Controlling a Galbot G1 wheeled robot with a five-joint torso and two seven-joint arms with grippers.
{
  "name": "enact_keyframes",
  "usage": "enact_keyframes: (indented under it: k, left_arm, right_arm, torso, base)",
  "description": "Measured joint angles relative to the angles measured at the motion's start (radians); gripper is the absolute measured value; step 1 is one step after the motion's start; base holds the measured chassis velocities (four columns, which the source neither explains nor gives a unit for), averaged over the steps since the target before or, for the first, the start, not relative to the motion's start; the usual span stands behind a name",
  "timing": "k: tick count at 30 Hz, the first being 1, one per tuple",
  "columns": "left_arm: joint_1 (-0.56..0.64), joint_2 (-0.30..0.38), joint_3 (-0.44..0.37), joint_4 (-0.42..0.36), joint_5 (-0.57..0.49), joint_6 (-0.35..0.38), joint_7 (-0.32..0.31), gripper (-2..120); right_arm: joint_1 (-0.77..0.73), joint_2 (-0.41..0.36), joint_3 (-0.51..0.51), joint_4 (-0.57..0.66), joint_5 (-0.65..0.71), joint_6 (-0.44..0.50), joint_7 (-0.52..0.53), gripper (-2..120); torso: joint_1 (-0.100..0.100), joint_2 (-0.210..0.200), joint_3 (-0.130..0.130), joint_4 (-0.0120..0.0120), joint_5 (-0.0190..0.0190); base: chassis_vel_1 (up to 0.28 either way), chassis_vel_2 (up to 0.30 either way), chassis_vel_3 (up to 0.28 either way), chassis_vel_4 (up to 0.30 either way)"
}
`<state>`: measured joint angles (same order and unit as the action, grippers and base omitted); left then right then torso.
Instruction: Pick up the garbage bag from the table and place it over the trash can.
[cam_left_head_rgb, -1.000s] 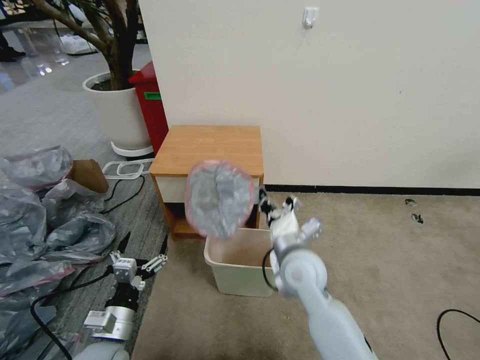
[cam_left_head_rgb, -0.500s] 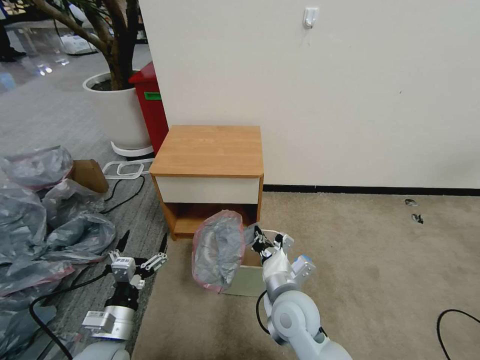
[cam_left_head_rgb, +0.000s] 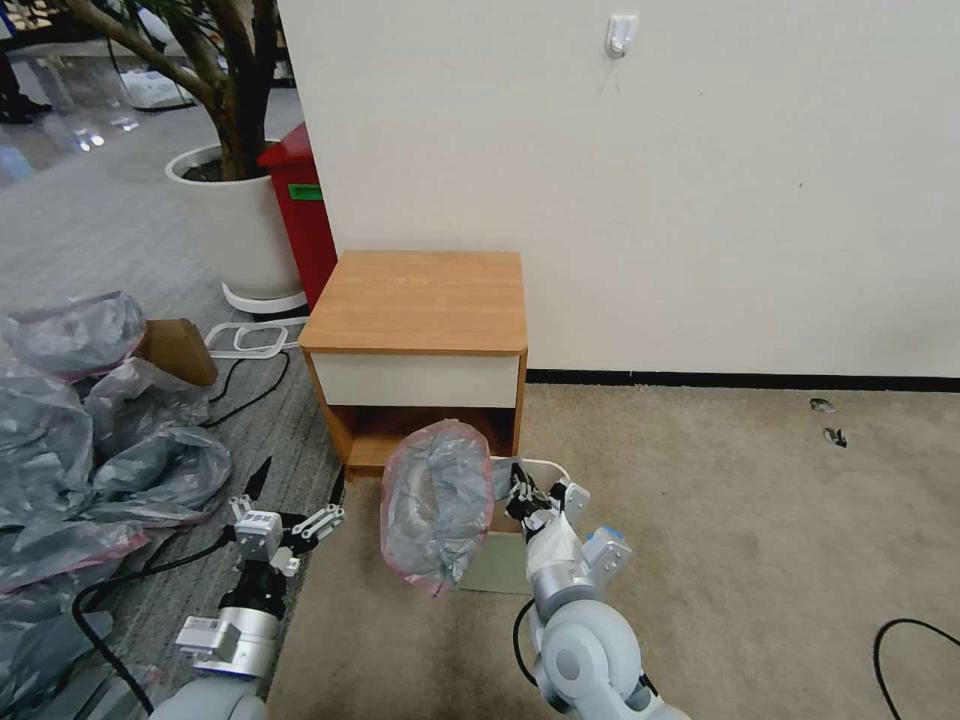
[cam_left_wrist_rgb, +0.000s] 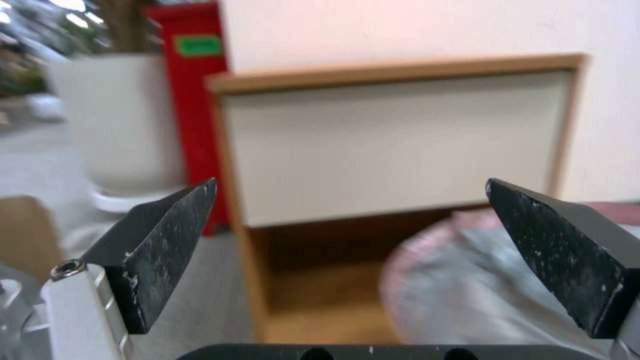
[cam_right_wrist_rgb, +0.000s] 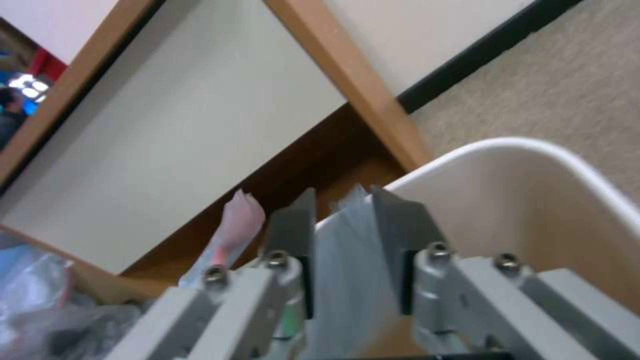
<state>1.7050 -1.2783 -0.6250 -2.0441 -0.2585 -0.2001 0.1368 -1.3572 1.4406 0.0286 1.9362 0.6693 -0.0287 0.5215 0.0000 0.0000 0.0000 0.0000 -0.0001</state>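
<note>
One bag, lower than a second ago

Right hand (cam_left_head_rgb: 522, 497) has come down from drawer height to the bin (cam_left_head_rgb: 545, 467) mouth, fingers opening on a fold of the bag (cam_left_head_rgb: 437, 503). Bag hangs open, pink rim facing the camera, over the bin's left side and in front of the shelf gap; most of the bin is hidden behind it. Right wrist view: grey film lying between the parted fingers (cam_right_wrist_rgb: 400, 235), bin rim (cam_right_wrist_rgb: 533, 147) just beyond. Since half a second ago, barely any shift.

Left hand (cam_left_head_rgb: 297, 485) low at left above the floor, spread wide, holding nothing; slightly nearer the bag than before.

Tabletop (cam_left_head_rgb: 420, 298) bare, against a white wall. Beige carpet right, grey carpet left with a heap of bags (cam_left_head_rgb: 80, 440), red bin (cam_left_head_rgb: 300, 215), white pot (cam_left_head_rgb: 235, 230).
</note>
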Motion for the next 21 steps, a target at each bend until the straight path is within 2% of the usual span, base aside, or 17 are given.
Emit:
enact_keyframes:
  k: [1, 2, 3, 5, 7, 9, 11, 12, 14, 15, 17, 18, 19, 21]
  left_arm:
    - [0.004, 0.011, 0.0, -0.009, -0.015, 0.027, 0.027, 100]
    - [0.011, 0.027, -0.002, -0.026, -0.041, 0.071, 0.082, 100]
    - [0.011, 0.027, -0.002, -0.026, -0.041, 0.071, 0.082, 100]
    - [0.014, 0.046, -0.005, -0.046, -0.072, 0.117, 0.141, 100]
    - [0.003, 0.091, 0.005, -0.07, -0.154, 0.198, 0.224, 100]
    - [-0.006, 0.107, 0.012, -0.073, -0.184, 0.216, 0.244, 100]
    - [-0.031, 0.139, 0.022, -0.071, -0.223, 0.232, 0.287, 100]
    - [-0.031, 0.139, 0.022, -0.071, -0.223, 0.232, 0.287, 100]
    - [-0.039, 0.147, 0.021, -0.067, -0.273, 0.215, 0.31, 100]
    - [-0.039, 0.147, 0.021, -0.067, -0.273, 0.215, 0.31, 100]
    - [-0.039, 0.15, 0.02, -0.074, -0.339, 0.18, 0.319, 100]
    - [-0.039, 0.15, 0.02, -0.074, -0.339, 0.18, 0.319, 100]
    - [-0.045, 0.164, 0.027, -0.091, -0.372, 0.164, 0.297, 100]
    - [-0.061, 0.187, 0.043, -0.121, -0.392, 0.179, 0.206, 100]
  right_arm:
    - [-0.002, 0.001, -0.002, 0.0, -0.012, 0.0, 0.006, 28]
    - [-0.004, 0.002, -0.005, 0.0, -0.029, 0.0, 0.009, 35]
    - [-0.004, 0.002, -0.005, 0.0, -0.029, 0.0, 0.009, 35]
    - [-0.009, 0.003, -0.008, 0.0, -0.055, 0.0, 0.012, 42]
    - [-0.014, 0.005, -0.01, 0.005, -0.099, 0.005, 0.01, 53]
    - [-0.014, 0.004, -0.01, 0.007, -0.107, 0.007, 0.009, 57]
    - [-0.016, 0.003, -0.009, 0.017, -0.118, 0.008, 0.007, 69]
    - [-0.016, 0.003, -0.009, 0.017, -0.118, 0.008, 0.007, 69]
    - [-0.021, 0.001, 0.0, 0.027, -0.129, 0.01, 0.004, 79]
    - [-0.021, 0.001, 0.0, 0.027, -0.129, 0.01, 0.004, 79]
    - [-0.023, -0.001, 0.011, 0.032, -0.131, 0.012, 0.003, 91]
    - [-0.023, -0.001, 0.011, 0.032, -0.131, 0.012, 0.003, 91]
    - [-0.025, -0.001, 0.014, 0.036, -0.134, 0.013, 0.001, 96]
    - [-0.027, 0.003, 0.014, 0.039, -0.14, 0.015, -0.004, 99]
  torso:
    - [0.0, 0.0, 0.0, 0.0, 0.0]
    - [0.0, 0.0, 0.0, 0.0, 0.0]
    - [0.0, 0.0, 0.0, 0.0, 0.0]
    - [0.0, 0.0, 0.0, 0.0, 0.0001]
    - [0.0, 0.0, 0.0, 0.0, 0.0]
    - [0.0, 0.0, 0.0, 0.0, 0.0001]
    - [0.0, 0.0, 0.0, -0.0002, 0.0001]
    - [0.0, 0.0, 0.0, -0.0002, 0.0001]
    - [0.0, 0.0, 0.0, -0.0001, 0.0]
    - [0.0, 0.0, 0.0, -0.0001, 0.0]
    - [0.0, 0.0, 0.0, 0.0, 0.0]
    - [0.0, 0.0, 0.0, 0.0, 0.0]
    - [0.0, 0.0, 0.0, 0.0, 0.0]
    - [0.0, 0.0, 0.0, 0.0001, 0.0]
  base:
    - [0.0, 0.0, 0.0, 0.0]
    - [0.0, 0.0, 0.0, 0.0]
    - [0.0, 0.0, 0.0, 0.0]
    - [0.0, 0.0, 0.0, 0.0]
    - [0.0, 0.0, 0.0, 0.0]
    - [0.0, 0.0, 0.0, 0.0]
    - [0.0, 0.0, 0.0, 0.0]
    - [0.0, 0.0, 0.0, 0.0]
    - [0.0, 0.0, 0.0, 0.0]
    - [0.0, 0.0, 0.0, 0.0]
    - [0.0, 0.0, 0.0, 0.0]
    - [0.0, 0.0, 0.0, 0.0]
    - [0.0, 0.0, 0.0, 0.0]
    - [0.0, 0.0, 0.0, 0.0]
